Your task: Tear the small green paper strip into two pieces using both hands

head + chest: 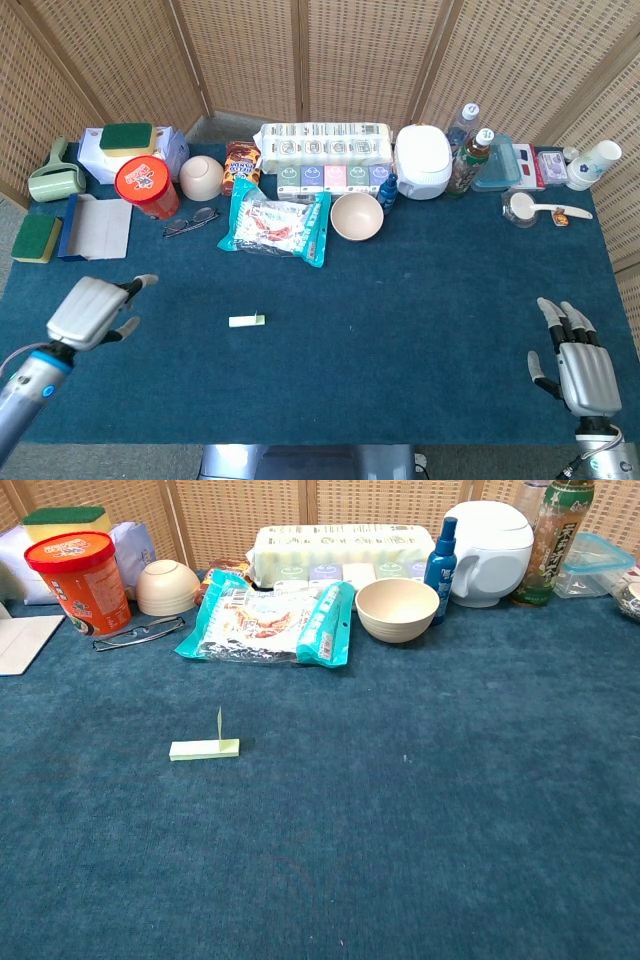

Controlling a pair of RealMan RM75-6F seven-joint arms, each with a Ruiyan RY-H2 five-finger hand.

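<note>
Left hand [92,311] hovers, fingers apart (empty); right hand [583,372] flat, fingers spread.

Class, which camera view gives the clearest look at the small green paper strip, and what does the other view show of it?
The chest view shows the green paper strip best: it appears larger there, and a thin flap standing up from it is plain. In the head view the strip is only a small pale mark on the blue table, between the two hands.
</note>
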